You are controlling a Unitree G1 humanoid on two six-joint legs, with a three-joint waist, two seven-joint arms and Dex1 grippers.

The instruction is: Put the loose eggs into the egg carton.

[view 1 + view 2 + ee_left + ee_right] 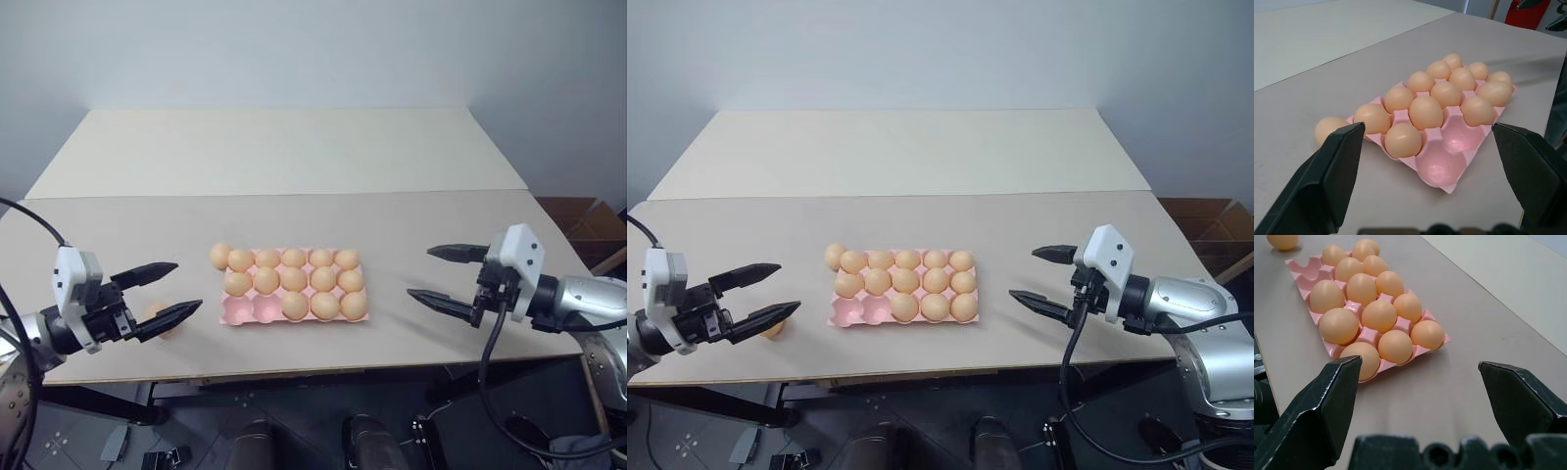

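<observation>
A wide table [294, 147] fills the scene, made of a pale cream far panel and a greyer beige near panel joined along a straight seam. Behind it stands a plain light wall [313, 49]; a brown cardboard box [588, 217] sits on the floor past the table's right edge.

The carton [247, 311] lies flat near the middle of the near panel, a pale pink moulded tray with its long side across the view. Thirteen of its cups hold eggs [294, 281], smooth, oval and light orange-tan; the two cups at the near left corner are bare. One loose egg [219, 256] rests on the table touching the carton's far left corner. A second loose egg [159, 315] lies to the left of the carton, partly hidden behind the left gripper's fingers.

The left gripper [167, 292] hangs left of the carton, jaws spread wide, gripping nothing. The right gripper [438, 276] hangs well to the carton's right, jaws equally wide apart and empty.
</observation>
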